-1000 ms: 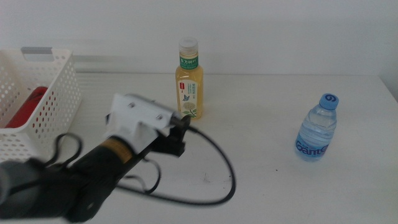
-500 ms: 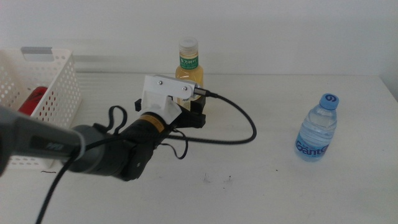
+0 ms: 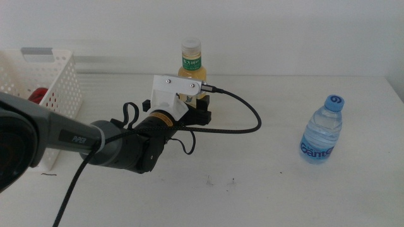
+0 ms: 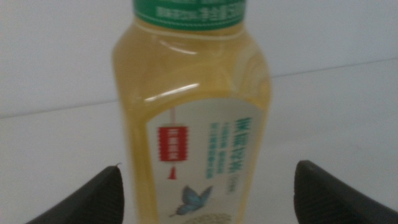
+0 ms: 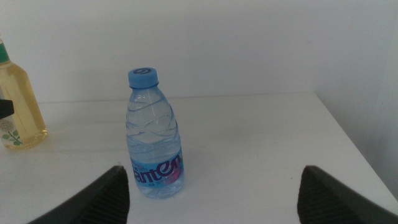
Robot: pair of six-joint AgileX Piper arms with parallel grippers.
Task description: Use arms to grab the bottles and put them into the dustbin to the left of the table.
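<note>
The yellow tea bottle (image 3: 191, 68) stands upright at the back middle of the table (image 3: 271, 183). My left gripper (image 3: 197, 111) has reached it from the left, with the white housing in front of the bottle's lower half. In the left wrist view the tea bottle (image 4: 193, 124) fills the space between the open jaws of the left gripper (image 4: 208, 190), which do not touch it. The blue-capped water bottle (image 3: 322, 129) stands at the right. My right gripper (image 5: 214, 196) is open and empty, short of the water bottle (image 5: 152, 140). The red can (image 3: 36, 96) lies in the dustbin (image 3: 60, 82).
The white dustbin stands at the table's left edge. A black cable (image 3: 243, 123) loops from the left wrist over the table toward the right. The tea bottle (image 5: 15, 106) also shows at the edge of the right wrist view.
The left arm has swung forward and right toward the tea bottle, so its open jaws now flank the bottle. The water bottle and the dustbin have not moved.
</note>
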